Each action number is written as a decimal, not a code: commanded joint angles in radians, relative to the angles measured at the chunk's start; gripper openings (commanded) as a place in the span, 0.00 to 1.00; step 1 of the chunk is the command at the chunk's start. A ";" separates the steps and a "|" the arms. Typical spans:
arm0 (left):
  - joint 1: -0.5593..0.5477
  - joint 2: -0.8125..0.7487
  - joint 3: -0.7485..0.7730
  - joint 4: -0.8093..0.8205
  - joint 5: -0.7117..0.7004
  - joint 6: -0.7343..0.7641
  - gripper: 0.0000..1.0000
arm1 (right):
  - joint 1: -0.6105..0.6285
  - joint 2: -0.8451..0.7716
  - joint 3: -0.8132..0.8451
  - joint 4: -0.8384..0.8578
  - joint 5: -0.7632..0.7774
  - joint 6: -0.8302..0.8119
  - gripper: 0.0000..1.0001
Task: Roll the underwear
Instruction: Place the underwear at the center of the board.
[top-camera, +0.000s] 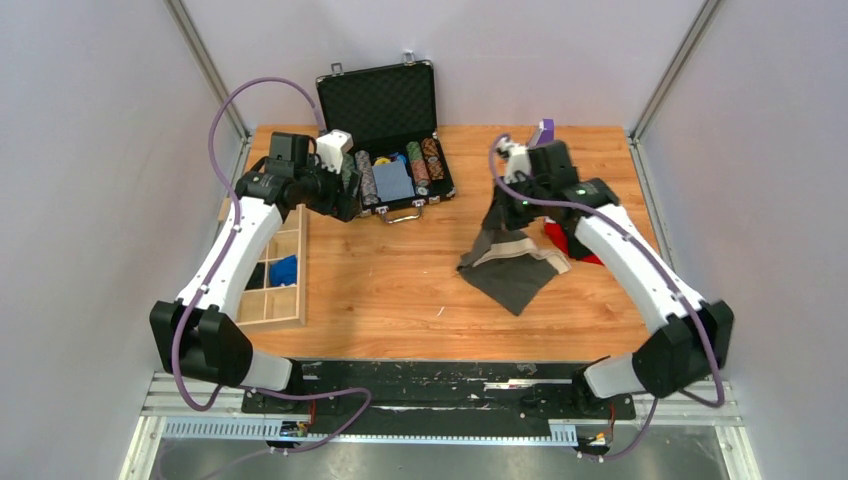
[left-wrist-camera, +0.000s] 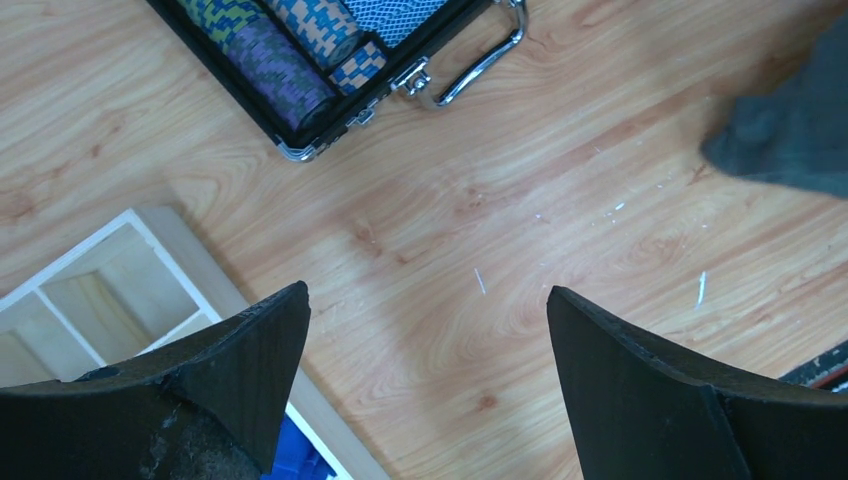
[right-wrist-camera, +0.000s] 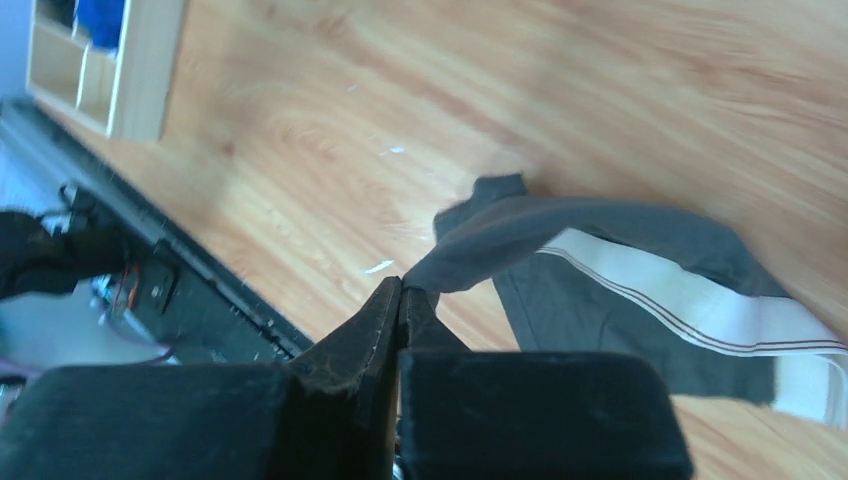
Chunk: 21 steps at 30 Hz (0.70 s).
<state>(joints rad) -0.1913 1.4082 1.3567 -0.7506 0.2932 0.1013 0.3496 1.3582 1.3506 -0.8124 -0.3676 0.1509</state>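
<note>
**Right pincer (right-wrist-camera: 402, 290) clamped on a corner of the underwear (top-camera: 513, 278)**

Pressed together on a raised corner of the charcoal cloth, with the remainder trailing down onto the tabletop (top-camera: 380, 270) right of centre (white waistband showing). Slopes from the fingertips toward the near edge. Left pincer (left-wrist-camera: 428, 300) spread, empty, well apart beside the poker-chip case (top-camera: 380, 100): plainly the farther one.

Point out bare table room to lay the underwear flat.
Widest bare patch: centre, between wooden tray, chip case and underwear. Back-right corner also bare. Crowded right side: underwear, red garment, right gripper.
</note>
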 joint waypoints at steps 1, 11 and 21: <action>-0.004 -0.044 0.000 0.031 -0.043 0.020 0.97 | 0.154 0.147 0.043 0.092 -0.133 -0.045 0.08; -0.004 -0.112 -0.058 0.057 -0.071 0.062 0.97 | 0.018 0.243 0.308 0.019 -0.290 -0.220 0.61; -0.154 -0.077 -0.098 0.065 0.269 0.412 0.93 | -0.316 0.039 -0.148 -0.105 -0.268 -0.828 0.61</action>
<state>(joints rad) -0.2489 1.3159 1.2739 -0.6979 0.4072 0.3088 0.0765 1.3708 1.3308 -0.8047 -0.6407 -0.3622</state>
